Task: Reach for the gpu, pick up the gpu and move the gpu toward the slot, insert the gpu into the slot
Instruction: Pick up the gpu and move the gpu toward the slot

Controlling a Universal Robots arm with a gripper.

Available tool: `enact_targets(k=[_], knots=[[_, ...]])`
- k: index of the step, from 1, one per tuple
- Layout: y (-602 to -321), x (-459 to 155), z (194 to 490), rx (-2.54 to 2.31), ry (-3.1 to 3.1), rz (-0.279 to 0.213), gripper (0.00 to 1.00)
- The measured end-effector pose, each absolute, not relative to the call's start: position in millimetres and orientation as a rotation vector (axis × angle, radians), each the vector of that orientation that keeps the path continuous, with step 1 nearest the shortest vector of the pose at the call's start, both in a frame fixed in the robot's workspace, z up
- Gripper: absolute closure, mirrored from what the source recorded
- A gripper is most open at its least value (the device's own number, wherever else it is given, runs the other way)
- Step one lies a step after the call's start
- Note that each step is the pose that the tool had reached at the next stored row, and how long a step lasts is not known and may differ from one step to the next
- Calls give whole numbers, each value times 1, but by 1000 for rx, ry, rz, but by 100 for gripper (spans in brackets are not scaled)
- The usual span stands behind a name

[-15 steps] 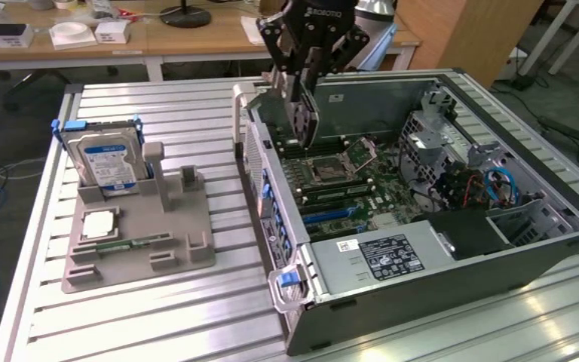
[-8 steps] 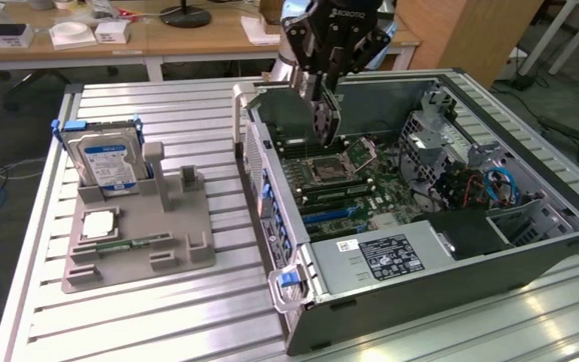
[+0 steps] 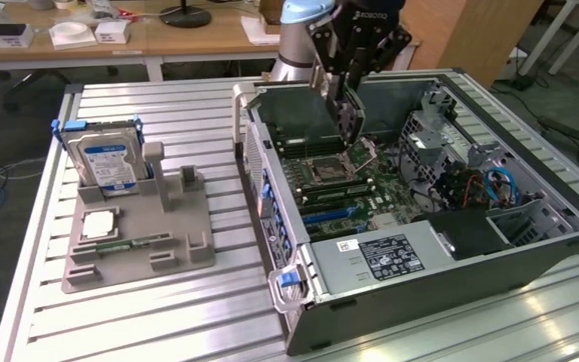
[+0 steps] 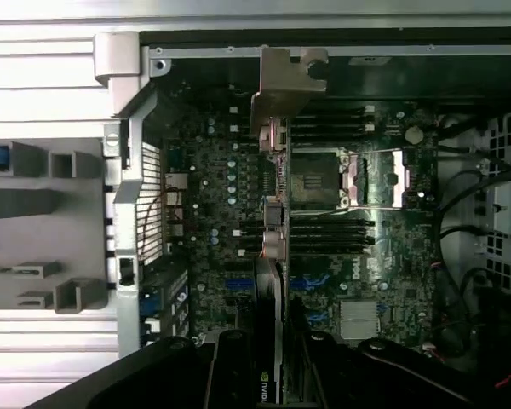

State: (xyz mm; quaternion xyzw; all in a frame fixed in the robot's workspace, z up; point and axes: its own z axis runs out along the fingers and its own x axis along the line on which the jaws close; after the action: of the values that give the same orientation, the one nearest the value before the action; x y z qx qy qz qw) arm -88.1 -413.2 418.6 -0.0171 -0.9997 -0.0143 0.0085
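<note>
My gripper (image 3: 342, 74) is shut on the gpu (image 3: 348, 115), a thin dark card that hangs edge-on below the fingers, over the open computer case (image 3: 410, 271). The card hovers above the motherboard near the processor socket (image 3: 328, 170), apart from the board. In the wrist view the gpu (image 4: 272, 256) runs as a narrow strip out from my gripper (image 4: 268, 362), and its pale metal bracket (image 4: 283, 85) is at the far end by the case wall. Blue expansion slots (image 3: 332, 216) lie on the board, closer to the case's front; in the wrist view a blue slot (image 4: 237, 285) sits beside the card.
A grey parts holder (image 3: 133, 253) stands on the slatted metal table (image 3: 169, 317) at the exterior view's left. It carries a blue-labelled hard drive (image 3: 108, 160), a processor chip (image 3: 99, 224) and a green memory stick (image 3: 129, 243). Cables and drive cages (image 3: 470, 177) crowd the case's right end.
</note>
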Motion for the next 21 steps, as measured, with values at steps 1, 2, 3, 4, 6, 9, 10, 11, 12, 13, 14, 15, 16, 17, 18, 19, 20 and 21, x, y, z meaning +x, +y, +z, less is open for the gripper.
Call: enact_targets(k=[1, 2, 3, 4, 6, 9, 10, 11, 12, 13, 14, 15, 16, 17, 18, 19, 20, 21], knots=[[-413, -87, 419, -53, -3139, -45, 74], [-413, -85, 419, -53, -3152, -46, 74], [-413, -83, 418, -53, -3160, -46, 74], [-413, -81, 418, -53, -3165, -46, 74], [-413, -77, 417, -53, -3172, -46, 74], [-413, -72, 415, -54, -3179, -46, 74], [-413, -70, 415, -54, -3180, -46, 74], [-413, -68, 415, -54, -3181, -46, 74], [-413, -66, 414, -54, -3182, -45, 74], [-413, -64, 414, -54, -3183, -45, 74], [-413, -62, 414, -54, -3184, -45, 74], [-413, -59, 414, -55, -3185, -45, 74], [-413, -56, 413, -55, -3185, -45, 74], [-413, -52, 413, -54, -3185, -45, 74], [-413, -47, 413, -55, -3185, -45, 74], [-414, -43, 413, -55, -3185, -45, 74], [-414, -38, 413, -54, -3185, -45, 74], [-414, -34, 413, -54, -3185, -45, 74]])
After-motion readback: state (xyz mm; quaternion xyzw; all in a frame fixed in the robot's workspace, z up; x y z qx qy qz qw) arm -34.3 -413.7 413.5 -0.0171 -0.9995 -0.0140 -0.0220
